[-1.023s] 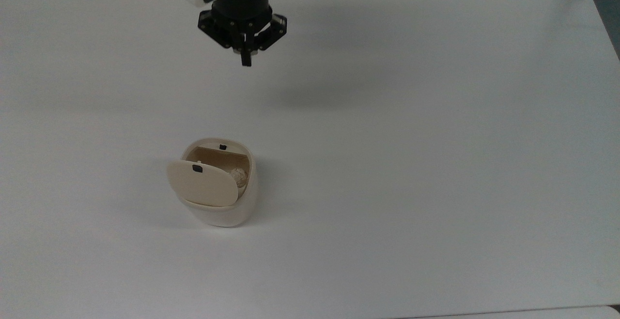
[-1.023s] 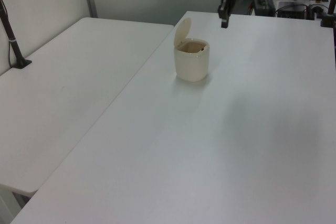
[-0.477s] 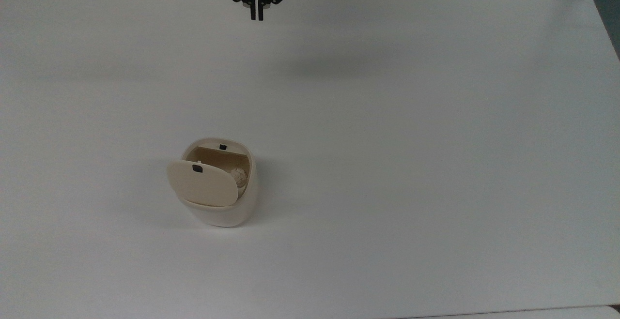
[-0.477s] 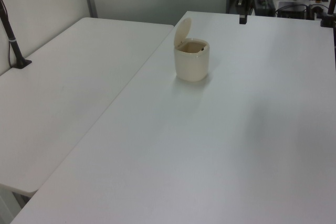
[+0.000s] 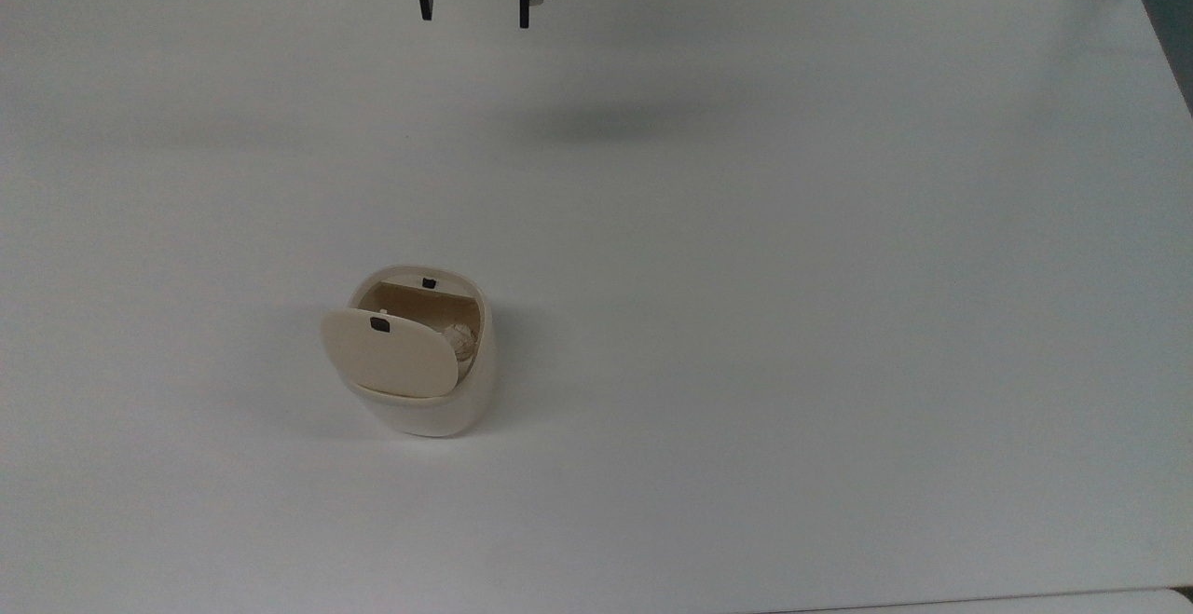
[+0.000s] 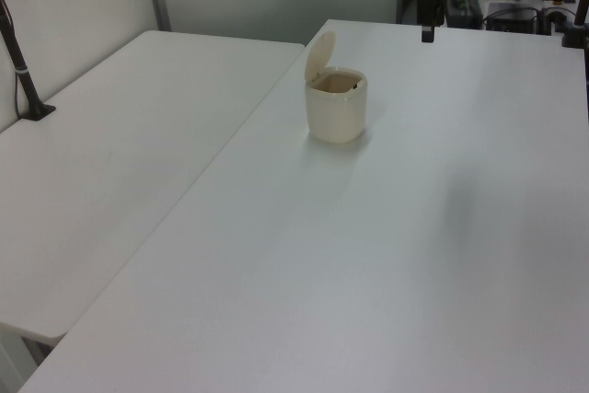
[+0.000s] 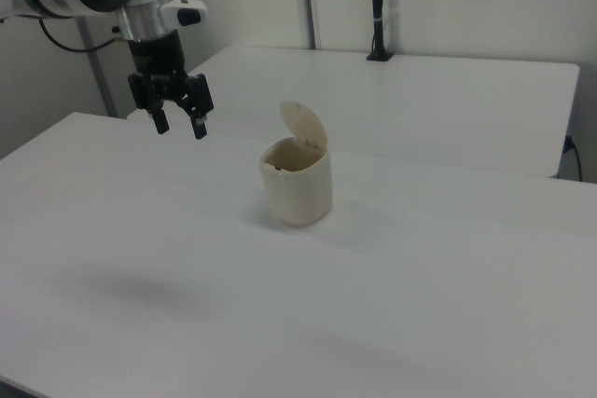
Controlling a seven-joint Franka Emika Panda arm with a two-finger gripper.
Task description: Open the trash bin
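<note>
The trash bin [image 5: 424,381] is shown on the white desk [image 5: 792,269] with its lid [image 5: 390,353] raised. The gripper [image 5: 473,16] is held above the desk, well apart from the bin, fingers spread wide and empty.

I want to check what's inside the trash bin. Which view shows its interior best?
The top view: it looks down into the trash bin, past the raised lid, showing a pale crumpled lump inside. The left view and the right view show the bin from the side, with just a sliver of the rim's inside.

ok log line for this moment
trash bin: lid up | gripper: open, empty, away from bin | table: bin upright
</note>
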